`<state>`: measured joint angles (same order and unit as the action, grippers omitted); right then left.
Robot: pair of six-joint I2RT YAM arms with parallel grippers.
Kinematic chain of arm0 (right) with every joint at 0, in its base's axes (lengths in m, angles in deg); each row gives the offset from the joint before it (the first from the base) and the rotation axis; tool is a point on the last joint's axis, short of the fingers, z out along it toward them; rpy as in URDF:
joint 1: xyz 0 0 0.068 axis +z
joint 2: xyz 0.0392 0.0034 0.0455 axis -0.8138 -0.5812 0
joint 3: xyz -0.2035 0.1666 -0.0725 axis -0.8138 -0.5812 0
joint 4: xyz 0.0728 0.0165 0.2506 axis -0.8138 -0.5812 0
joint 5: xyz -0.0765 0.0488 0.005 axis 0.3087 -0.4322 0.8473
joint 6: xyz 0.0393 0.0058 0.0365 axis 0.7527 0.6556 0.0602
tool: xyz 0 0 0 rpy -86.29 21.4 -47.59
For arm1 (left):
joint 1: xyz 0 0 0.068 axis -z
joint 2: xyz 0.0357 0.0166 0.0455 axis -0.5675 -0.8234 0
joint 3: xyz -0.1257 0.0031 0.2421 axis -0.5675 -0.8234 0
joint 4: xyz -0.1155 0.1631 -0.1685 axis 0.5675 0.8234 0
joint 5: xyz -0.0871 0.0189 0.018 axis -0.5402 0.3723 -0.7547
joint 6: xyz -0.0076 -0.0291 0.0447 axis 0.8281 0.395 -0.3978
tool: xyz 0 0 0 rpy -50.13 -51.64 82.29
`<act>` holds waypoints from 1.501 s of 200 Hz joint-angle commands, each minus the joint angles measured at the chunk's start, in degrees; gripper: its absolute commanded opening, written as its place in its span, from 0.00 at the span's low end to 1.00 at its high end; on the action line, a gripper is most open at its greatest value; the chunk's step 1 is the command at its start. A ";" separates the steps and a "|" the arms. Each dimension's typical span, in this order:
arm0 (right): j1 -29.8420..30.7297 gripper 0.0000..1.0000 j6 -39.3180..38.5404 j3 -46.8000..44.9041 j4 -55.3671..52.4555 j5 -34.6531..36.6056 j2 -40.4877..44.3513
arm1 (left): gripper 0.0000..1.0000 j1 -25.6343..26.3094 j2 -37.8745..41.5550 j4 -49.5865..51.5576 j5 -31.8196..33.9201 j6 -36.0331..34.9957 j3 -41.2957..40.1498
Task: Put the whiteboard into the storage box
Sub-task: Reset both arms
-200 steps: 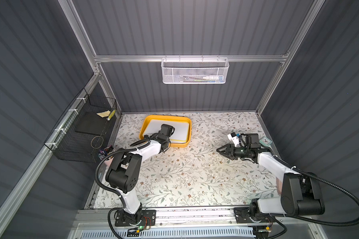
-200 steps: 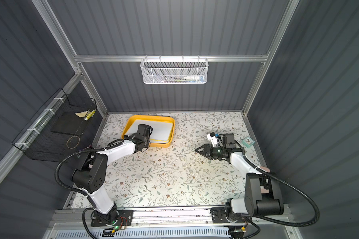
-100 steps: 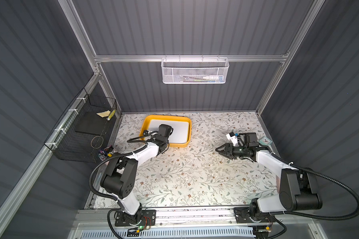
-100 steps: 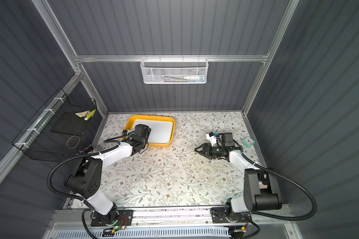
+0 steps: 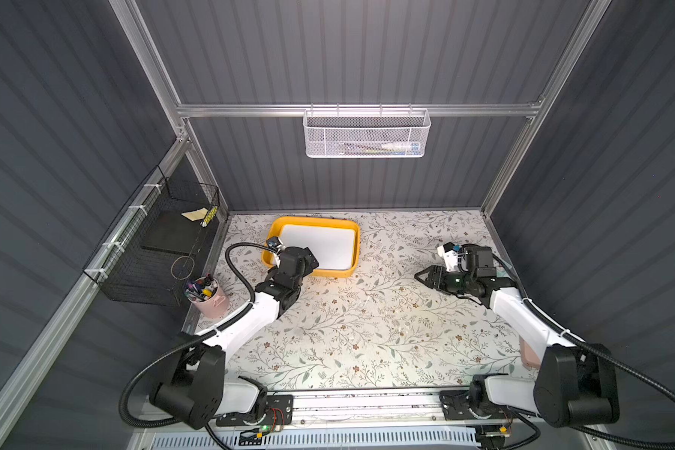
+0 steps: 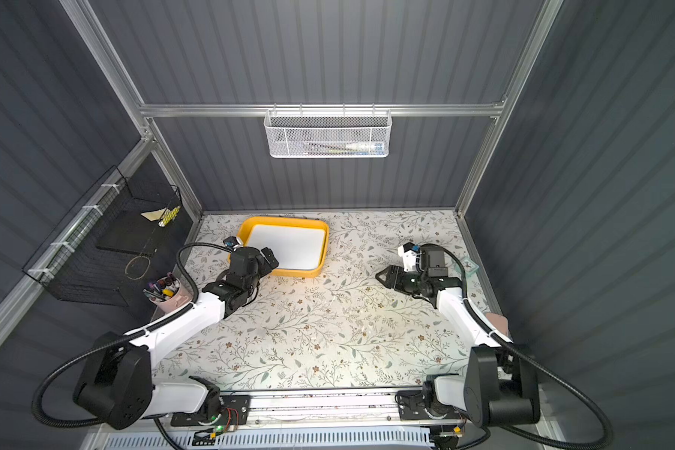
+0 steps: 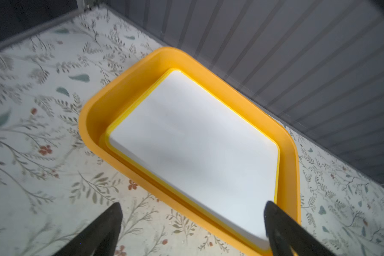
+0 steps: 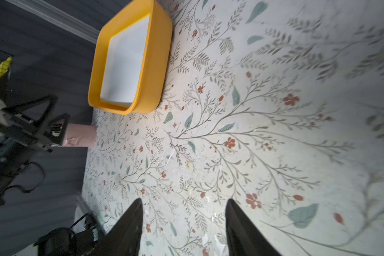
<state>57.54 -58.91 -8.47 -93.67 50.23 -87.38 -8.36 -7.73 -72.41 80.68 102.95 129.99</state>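
Note whiteboard (image 5: 320,247) flat inside storage box (image 5: 312,223), 11 o'clock on table (image 5: 367,331). Note left gripper (image 7: 192,205) released, empty, at the box's 7 o'clock corner, and right gripper (image 8: 184,200) parted, empty, at 3 o'clock.

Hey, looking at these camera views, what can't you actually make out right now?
- White mesh basket, both top views: contents too small, veiled by the mesh.
- Storage box, both top views: its corner nearest the left arm sits under the left pincer.
- Whiteboard, right wrist view: one edge hidden behind the box wall.
- Pink cup, right wrist view: its mouth behind the left pincer.
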 commanded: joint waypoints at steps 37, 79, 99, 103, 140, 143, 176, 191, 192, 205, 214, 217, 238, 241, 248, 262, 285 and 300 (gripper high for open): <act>-2.47 0.80 -0.24 -1.25 -1.38 35.48 13.17 | 1.00 -1.99 13.76 -5.13 9.80 -27.95 -12.69; -3.24 0.94 -2.52 -9.88 11.76 51.51 13.56 | 1.00 -6.00 15.72 -9.60 10.23 -31.19 -17.69; -3.33 0.95 -6.04 -15.25 22.13 48.95 13.10 | 1.00 -8.87 13.51 -15.27 6.10 -35.06 -19.46; -3.33 0.95 -7.15 -16.44 24.96 48.12 13.04 | 1.00 -9.46 12.91 -17.47 5.10 -35.83 -20.27; -3.48 0.96 -8.50 -22.61 39.68 48.64 11.07 | 1.00 -14.70 6.46 -30.01 1.56 -36.07 -23.38; -3.51 0.96 -8.70 -22.78 40.33 48.63 10.87 | 1.00 -15.04 5.98 -30.65 0.98 -36.24 -23.43; -3.60 0.96 -11.46 -26.38 50.40 47.85 7.79 | 1.00 -18.57 -1.13 -42.24 -2.97 -34.53 -25.25; -3.77 0.96 -11.21 -28.35 55.25 46.97 5.50 | 1.00 -19.14 -5.22 -49.06 -4.37 -34.29 -26.32; -3.82 0.96 -11.21 -28.45 55.55 46.79 5.38 | 1.00 -19.16 -5.44 -49.54 -4.50 -34.47 -26.40; -3.86 0.98 -11.96 -29.40 58.34 45.48 3.88 | 1.00 -19.40 -7.89 -51.28 -4.92 -35.44 -26.43; -3.86 0.99 -12.30 -30.22 60.47 45.46 3.21 | 1.00 -19.93 -9.78 -53.61 -5.14 -35.22 -26.76; -3.86 0.99 -12.47 -30.49 61.30 45.46 3.01 | 1.00 -20.16 -10.53 -54.78 -5.68 -35.25 -26.88; -3.86 0.99 -14.50 -31.54 64.12 44.15 2.72 | 1.00 -21.75 -15.86 -60.19 -10.86 -35.28 -27.57; -3.86 0.99 -14.77 -31.42 64.34 43.64 2.57 | 1.00 -21.88 -16.80 -61.38 -11.47 -35.53 -27.78; -3.86 0.99 -15.14 -30.93 63.54 42.71 2.41 | 1.00 -22.00 -19.03 -64.16 -13.38 -36.05 -28.12; -3.86 0.99 -15.72 -30.62 63.31 41.22 2.10 | 1.00 -22.26 -24.37 -71.19 -18.05 -37.73 -28.65; -3.86 0.99 -16.83 -31.26 64.71 39.72 2.06 | 1.00 -22.35 -22.59 -61.03 -20.24 -38.63 -25.16; -3.86 0.99 -17.64 -31.90 67.81 40.00 0.70 | 1.00 -22.35 -23.87 -59.22 -21.19 -39.48 -22.85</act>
<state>53.87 -74.10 -39.69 -31.86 91.56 -85.11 -30.46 -31.57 -132.83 63.83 66.10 102.93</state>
